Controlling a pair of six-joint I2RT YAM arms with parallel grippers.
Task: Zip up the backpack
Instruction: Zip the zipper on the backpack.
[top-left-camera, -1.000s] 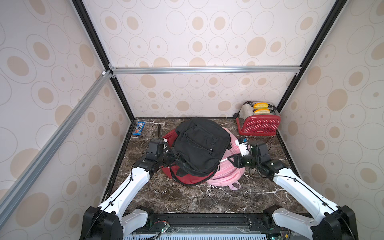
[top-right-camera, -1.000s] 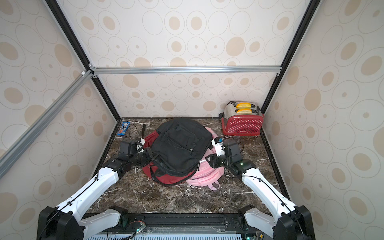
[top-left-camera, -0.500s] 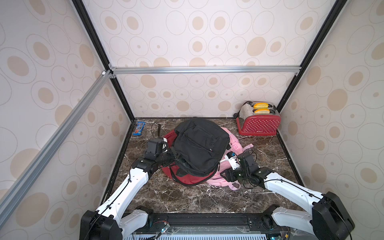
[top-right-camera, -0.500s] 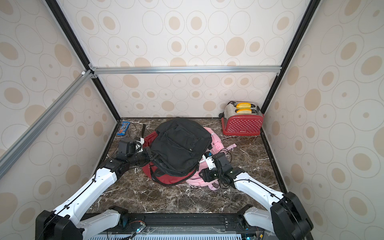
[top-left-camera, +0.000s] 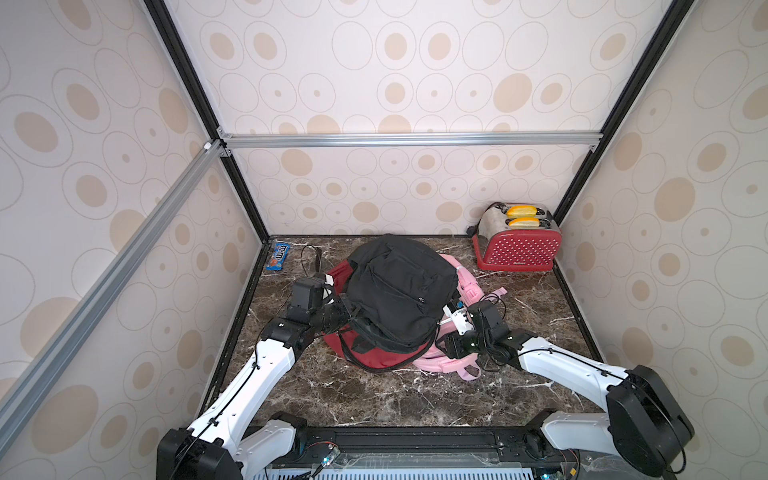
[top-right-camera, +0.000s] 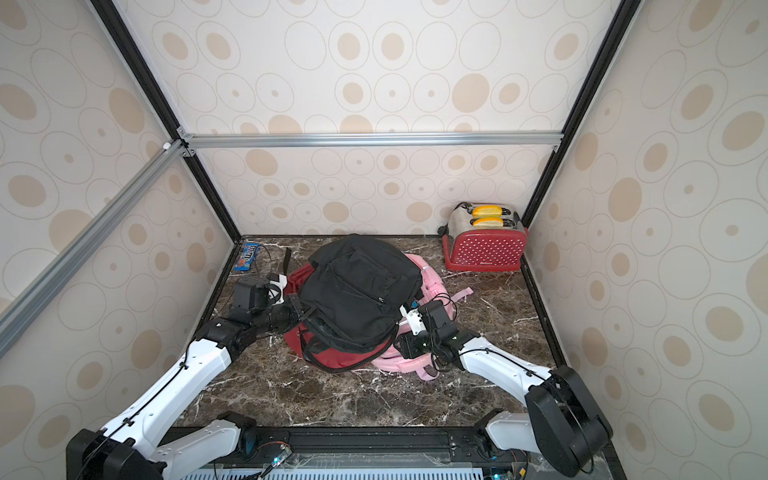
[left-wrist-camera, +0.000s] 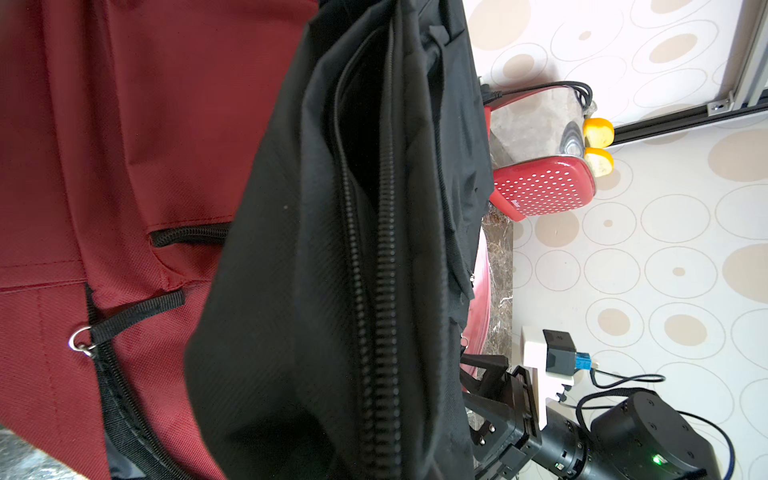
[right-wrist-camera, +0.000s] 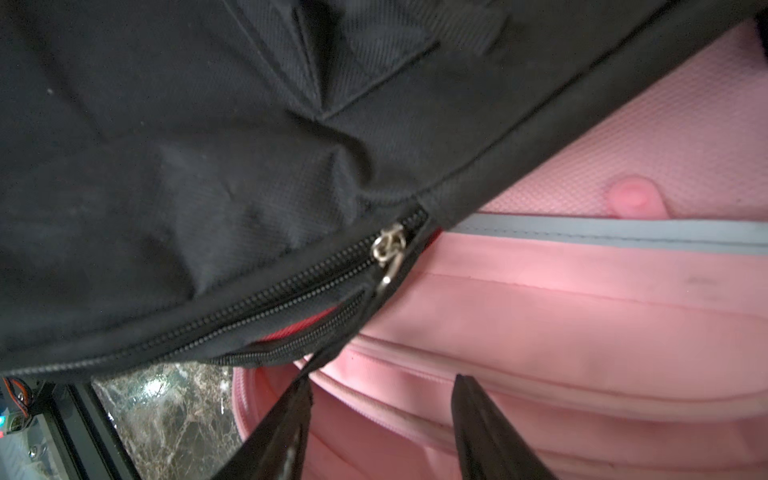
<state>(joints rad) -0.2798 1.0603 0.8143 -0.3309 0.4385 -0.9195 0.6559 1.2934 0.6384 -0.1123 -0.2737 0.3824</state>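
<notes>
A black backpack (top-left-camera: 399, 291) (top-right-camera: 357, 286) lies on top of a red backpack (top-left-camera: 374, 357) and a pink backpack (top-left-camera: 451, 365). Its main zipper (left-wrist-camera: 374, 291) stands apart, with the two rows of teeth gaping. The silver zipper slider (right-wrist-camera: 388, 245) sits at the zipper's end, and a black pull strap hangs from it. My right gripper (right-wrist-camera: 382, 382) (top-left-camera: 442, 343) is open just short of the slider, one fingertip (right-wrist-camera: 305, 390) touching the strap. My left gripper (top-left-camera: 345, 313) is shut on the black backpack's left edge, its jaws hidden by fabric.
A red toaster (top-left-camera: 517, 245) with yellow bread stands in the back right corner. A blue candy packet (top-left-camera: 278, 257) lies at the back left by the wall. The marble tabletop (top-left-camera: 374, 395) is walled on three sides.
My right arm has swung from the backpack's right side round toward its front corner and dropped lower, and its jaws have opened wider. The left arm has stayed put.
</notes>
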